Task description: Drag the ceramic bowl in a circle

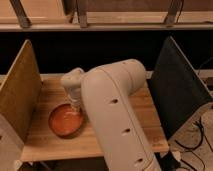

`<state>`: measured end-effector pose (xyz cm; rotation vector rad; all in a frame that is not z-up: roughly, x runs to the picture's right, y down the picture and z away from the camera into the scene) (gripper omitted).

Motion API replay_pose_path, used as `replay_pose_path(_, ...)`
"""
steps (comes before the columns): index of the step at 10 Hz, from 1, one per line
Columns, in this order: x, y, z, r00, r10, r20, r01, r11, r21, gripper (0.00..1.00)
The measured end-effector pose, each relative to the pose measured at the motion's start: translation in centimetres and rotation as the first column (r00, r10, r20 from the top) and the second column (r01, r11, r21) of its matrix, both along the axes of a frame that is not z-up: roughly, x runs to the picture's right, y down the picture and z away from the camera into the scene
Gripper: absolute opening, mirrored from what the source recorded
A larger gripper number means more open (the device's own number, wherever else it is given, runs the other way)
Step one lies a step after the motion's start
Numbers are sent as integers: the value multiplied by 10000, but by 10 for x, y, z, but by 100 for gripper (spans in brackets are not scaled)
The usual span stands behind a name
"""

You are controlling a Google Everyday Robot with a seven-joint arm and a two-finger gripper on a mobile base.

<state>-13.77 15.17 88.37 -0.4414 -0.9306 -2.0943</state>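
Observation:
The ceramic bowl [65, 121] is a round, shallow orange-red bowl with a darker rim. It sits on the wooden table [125, 130] at the front left, near the left panel. My gripper [76, 106] comes down from the big white arm [112, 110] and meets the bowl at its far right rim. The wrist and arm hide the contact point. The small white cup is hidden.
A tan upright panel [19, 92] walls the table's left side and a dark panel [176, 90] walls the right. A dark gap and a rail [105, 25] run behind. Cables [197, 142] lie on the floor at the right.

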Motion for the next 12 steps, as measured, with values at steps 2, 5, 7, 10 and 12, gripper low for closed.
replay_pose_path(2,46,7,-4,9924,432,-1153,-444,9990,-80,0)
replay_pose_path(5,88,-18,9,9716,833,-2214,-760,9962,414,0)
replay_pose_path(7,85,-51,28,9705,692,-2310,-499,9949,882,0)
replay_pose_path(10,44,-77,47,9869,266,-1594,-66,9922,1246,0)
replay_pose_path(12,14,-77,50,9950,57,-999,68,9922,1244,0)
